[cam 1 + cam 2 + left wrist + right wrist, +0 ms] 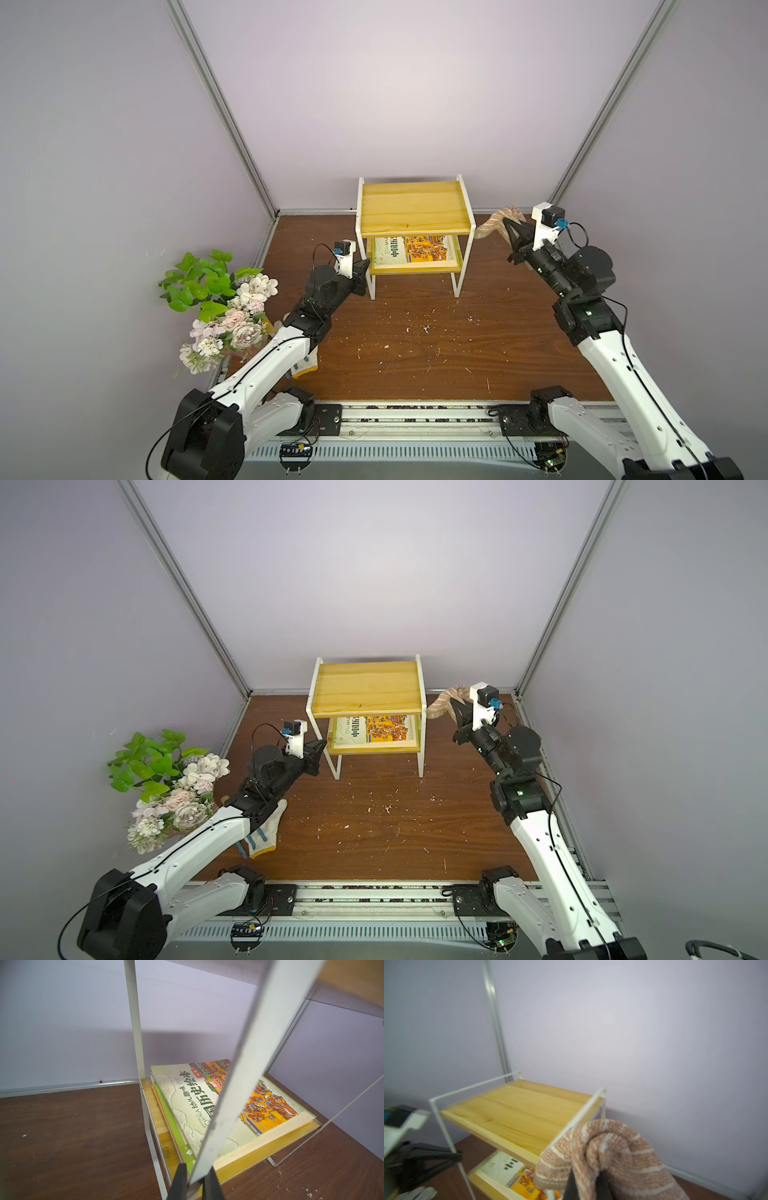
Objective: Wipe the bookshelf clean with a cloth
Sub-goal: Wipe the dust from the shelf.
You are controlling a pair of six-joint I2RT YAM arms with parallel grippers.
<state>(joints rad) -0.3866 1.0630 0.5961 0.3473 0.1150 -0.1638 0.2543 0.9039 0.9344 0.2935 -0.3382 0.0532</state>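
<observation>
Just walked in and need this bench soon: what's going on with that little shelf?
The left gripper has its fingers clamped on a white front leg of the bookshelf, apparently steadying it. The right gripper holds the striped cloth bunched up beside the top board, not yet on the wood. Books lie on the lower board.

The small two-tier bookshelf has honey-yellow pale-wood boards with faint darker grain lines and a thin white metal frame. The soft fabric cloth is tan-brown with thin cream stripes. The flat picture book has a pale green-and-cream cover with dark green characters and an orange, red and blue crowd illustration. The wooden tabletop is dark reddish-brown, flecked white. The knitted work glove is white with a yellow cuff. The artificial bouquet mixes pale pink and cream blooms with bright green leaves.
</observation>
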